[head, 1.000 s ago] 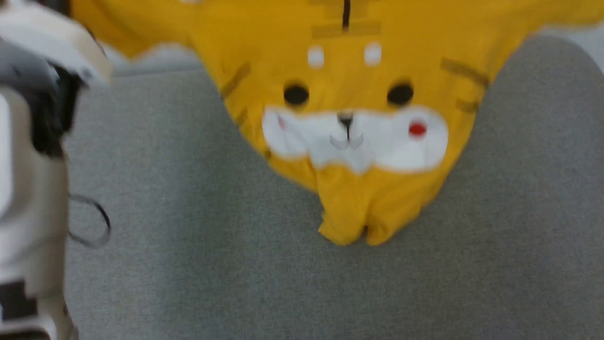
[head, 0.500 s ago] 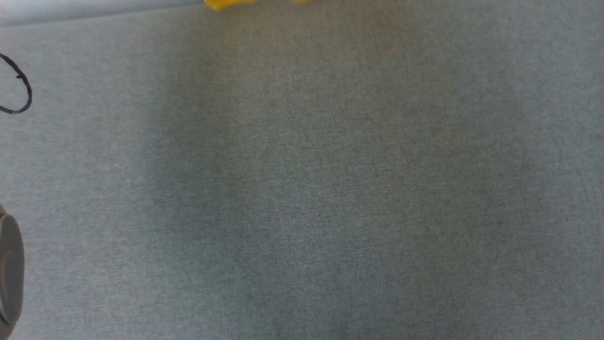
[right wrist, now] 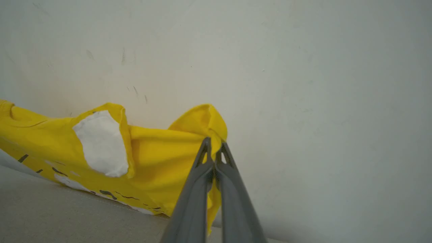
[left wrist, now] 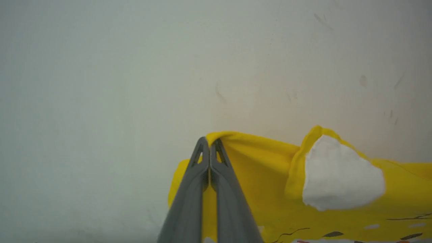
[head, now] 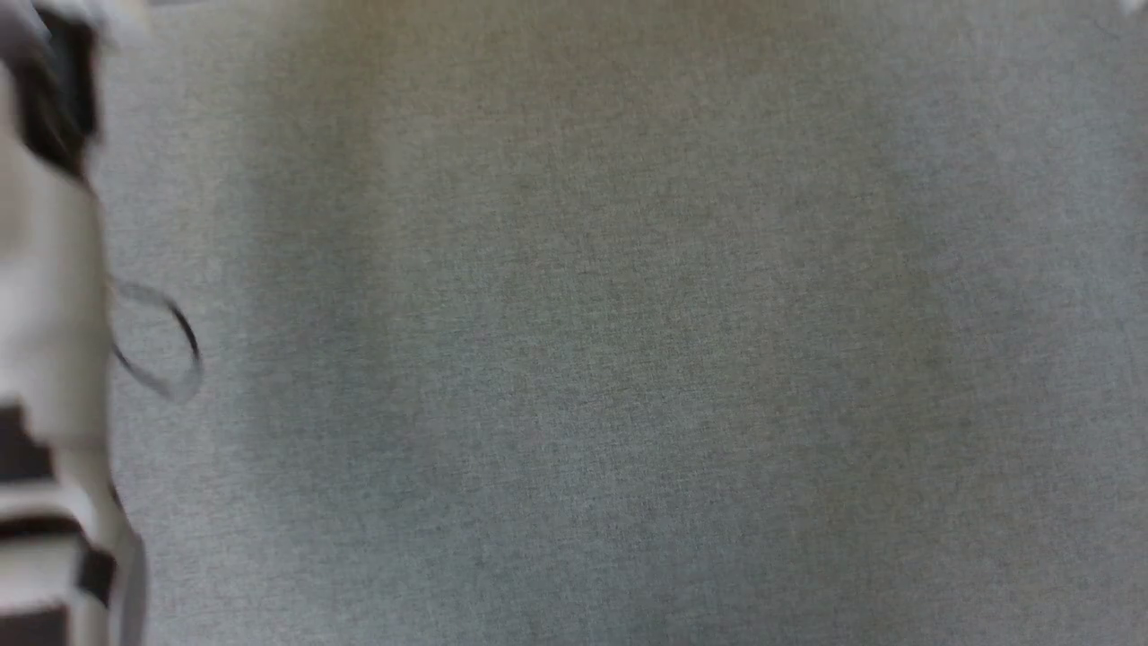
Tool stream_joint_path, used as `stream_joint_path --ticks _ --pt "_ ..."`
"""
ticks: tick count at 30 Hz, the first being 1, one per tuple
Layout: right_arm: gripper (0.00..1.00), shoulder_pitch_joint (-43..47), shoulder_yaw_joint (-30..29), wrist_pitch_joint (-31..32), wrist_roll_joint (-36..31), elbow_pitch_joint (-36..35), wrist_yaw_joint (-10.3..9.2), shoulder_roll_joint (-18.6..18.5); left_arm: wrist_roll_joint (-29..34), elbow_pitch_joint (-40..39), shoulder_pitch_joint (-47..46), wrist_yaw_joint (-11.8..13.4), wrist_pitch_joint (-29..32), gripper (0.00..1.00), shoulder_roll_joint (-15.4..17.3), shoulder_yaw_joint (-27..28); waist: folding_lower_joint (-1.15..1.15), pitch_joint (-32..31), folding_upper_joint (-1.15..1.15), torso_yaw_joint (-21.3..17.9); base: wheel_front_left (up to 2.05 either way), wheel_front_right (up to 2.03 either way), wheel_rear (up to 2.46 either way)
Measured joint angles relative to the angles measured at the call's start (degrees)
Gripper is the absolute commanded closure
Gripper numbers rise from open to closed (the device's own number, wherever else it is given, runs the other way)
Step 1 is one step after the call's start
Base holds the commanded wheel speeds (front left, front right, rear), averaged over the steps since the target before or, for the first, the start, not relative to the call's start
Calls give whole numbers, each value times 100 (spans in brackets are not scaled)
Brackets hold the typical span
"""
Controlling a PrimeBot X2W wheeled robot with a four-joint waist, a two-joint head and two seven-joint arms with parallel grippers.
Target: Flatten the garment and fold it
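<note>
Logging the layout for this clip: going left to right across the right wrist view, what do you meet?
White patch on the garment → right gripper, shut on a fold of the garment → pale wall.

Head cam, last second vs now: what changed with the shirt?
In the head view the garment showed its tiger face over the grey surface a second ago, then only a yellow sliver at the top edge; now surface and pale left forearm. The cable loop jumps too, so the camera moved. Same grey surface throughout. The left gripper and right gripper are shut on the garment.
</note>
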Motion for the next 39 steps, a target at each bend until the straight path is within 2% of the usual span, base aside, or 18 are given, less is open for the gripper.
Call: stream_joint_path --ticks 6,12,16,19,22,30,36,37,38,39 --pt "100 1729 333 -97 576 -859 0 -471 -323 -815 2237 40 -203 100 -122 229 -1 -400 0 69 0 0 0" --pt "100 3759 46 108 824 -1833 0 -848 -653 -2572 4895 502 -18 100 -413 561 -2 -920 0 122 0 0 0" --pt "100 5007 -575 385 759 -2376 1 -878 -724 -3834 6419 903 364 100 -575 692 -3 -1218 0 150 0 0 0" --pt "100 5930 -1195 681 649 -2740 1 -768 -709 -4575 7277 1174 724 100 -676 680 -3 -1385 0 184 0 0 0" --pt "100 6844 -1808 1066 477 -3143 1 -483 -697 -5008 7911 1354 1055 100 -745 639 -3 -1496 0 245 0 0 0" --pt "100 8741 -3023 2522 46 -4218 0 497 -734 -5319 8974 1770 1975 100 -844 528 -2 -1679 0 396 0 0 0" --pt "100 9495 -3506 3678 -223 -4702 0 945 -844 -5490 9331 1878 2348 100 -865 506 -1 -1718 0 481 0 0 0" --pt "71 9531 -3544 3761 -180 -4798 -5 1035 -845 -5516 9339 1896 2338 100 -890 510 0 -1721 0 501 0 0 0" --pt "16 9542 -3570 3807 -112 -4913 -5 1121 -844 -5538 9338 1930 2331 100 -918 502 -1 -1726 0 526 0 0 0" --pt "16 9539 -3604 3843 -31 -5048 -5 1190 -842 -5562 9336 1938 2309 100 -945 483 0 -1731 0 555 0 0 0"
